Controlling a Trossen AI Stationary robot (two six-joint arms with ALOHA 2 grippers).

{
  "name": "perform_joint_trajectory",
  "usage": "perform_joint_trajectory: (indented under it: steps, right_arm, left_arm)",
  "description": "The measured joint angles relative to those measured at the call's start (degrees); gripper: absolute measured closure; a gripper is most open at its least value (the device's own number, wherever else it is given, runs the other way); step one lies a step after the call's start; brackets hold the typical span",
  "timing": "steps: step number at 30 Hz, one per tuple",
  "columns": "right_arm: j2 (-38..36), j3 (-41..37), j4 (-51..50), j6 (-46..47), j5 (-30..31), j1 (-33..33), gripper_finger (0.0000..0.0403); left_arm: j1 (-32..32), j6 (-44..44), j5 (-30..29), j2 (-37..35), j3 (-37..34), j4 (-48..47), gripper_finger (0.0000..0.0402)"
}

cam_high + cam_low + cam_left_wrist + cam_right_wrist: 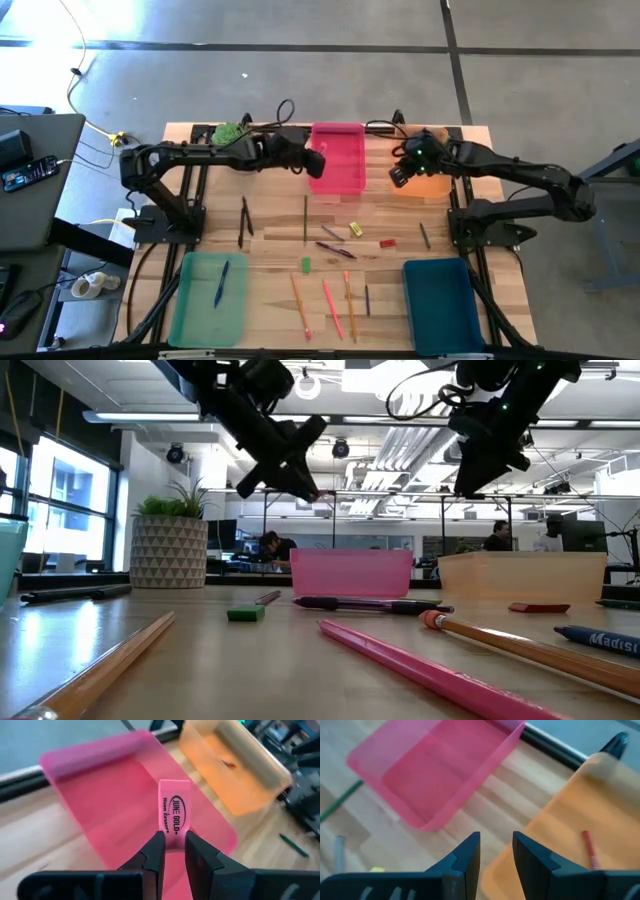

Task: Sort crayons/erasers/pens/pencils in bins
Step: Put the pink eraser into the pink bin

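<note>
Left gripper (174,847) pinches my pink eraser (174,807) by its lower end above the pink bin (100,805) at the table's far edge; it looks light, rubbery and grippy, so I judge a mild mid-body squeeze holds it best.

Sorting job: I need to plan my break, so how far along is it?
Early. Done: a pen in the green bin, a red stick in the orange bin. In hand: left gripper holds a pink eraser over the pink bin. Left: most items on the table.
</note>
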Motion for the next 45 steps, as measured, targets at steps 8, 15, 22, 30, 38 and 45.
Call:
perform_joint_trajectory:
  steps: [8,15,22,30,38,45]
  right_arm:
    - [0.2,0.0,0.0,11.1,-0.5,7.0,0.0295]
    - [1.8,0.0,-0.1,18.8,-0.5,13.0,0.0295]
    - [5.7,0.0,0.0,22.8,-0.3,17.8,0.0295]
    - [9.8,0.0,-0.2,25.8,-1.8,21.9,0.0295]
    - [14.3,0.0,0.2,32.0,-4.4,26.2,0.0295]
    - [16.0,0.0,1.6,41.2,-4.7,30.5,0.0295]
  left_arm:
    - [-0.2,2.1,3.9,4.2,0.0,-0.1,0.0355]
    - [-0.5,6.9,5.2,6.9,0.0,0.3,0.0355]
    - [-0.4,10.0,8.9,10.5,0.0,-1.0,0.0355]
    - [-0.5,10.0,9.7,11.6,0.0,-1.5,0.0353]
    - [-0.5,10.0,11.0,11.6,0.0,-1.9,0.0324]
    - [-0.5,10.0,11.3,11.5,0.0,-1.8,0.0285]
